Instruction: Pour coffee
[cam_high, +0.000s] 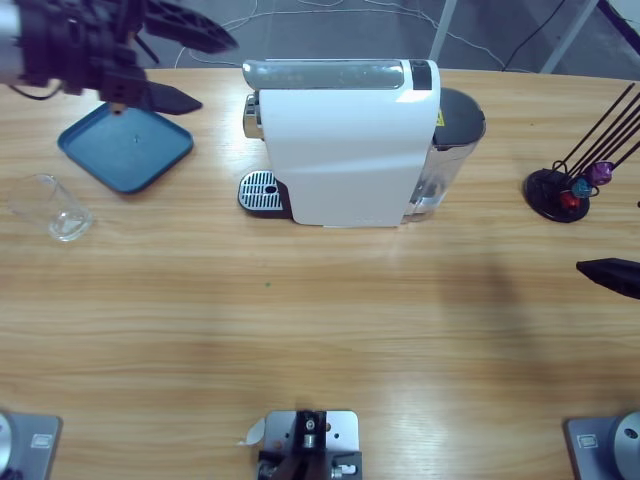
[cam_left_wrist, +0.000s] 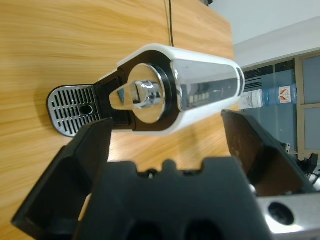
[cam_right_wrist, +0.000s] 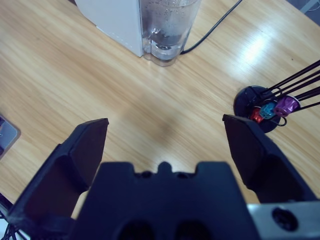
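A white coffee machine stands at the table's middle back, its drip tray facing left. A clear glass cup stands upright near the left edge, apart from the machine. My left gripper hovers open at the back left, over the blue tray. In the left wrist view the chrome spout and grille sit beyond my left gripper, which holds nothing. My right gripper is open and empty over bare wood; only its black tip shows at the right edge. No coffee is in view.
A black capsule stand with coloured capsules sits at the far right. The machine's clear water tank faces the right gripper, and a black cable runs off behind it. Bare wood fills the front half of the table.
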